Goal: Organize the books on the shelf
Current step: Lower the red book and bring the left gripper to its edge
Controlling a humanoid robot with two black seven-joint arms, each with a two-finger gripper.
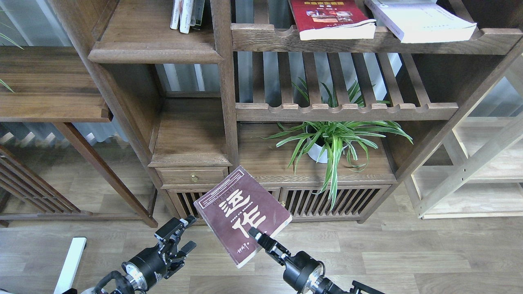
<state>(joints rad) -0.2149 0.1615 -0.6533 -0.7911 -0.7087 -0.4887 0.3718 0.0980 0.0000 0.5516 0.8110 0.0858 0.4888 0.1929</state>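
Pinching the maroon paperback (241, 214) by its lower edge, my right gripper (256, 235) holds it low before the cabinet; light but floppy, better gripped mid-spine. Left gripper (184, 234) waits apart.

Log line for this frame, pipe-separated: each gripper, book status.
right gripper: shut on maroon book | left gripper: open, holds nothing | book: tilted, off any shelf

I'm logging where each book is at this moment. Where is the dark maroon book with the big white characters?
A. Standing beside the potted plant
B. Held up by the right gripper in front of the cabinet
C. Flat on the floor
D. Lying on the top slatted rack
B: the right gripper pinches the maroon book at its lower edge, holding it above the floor.
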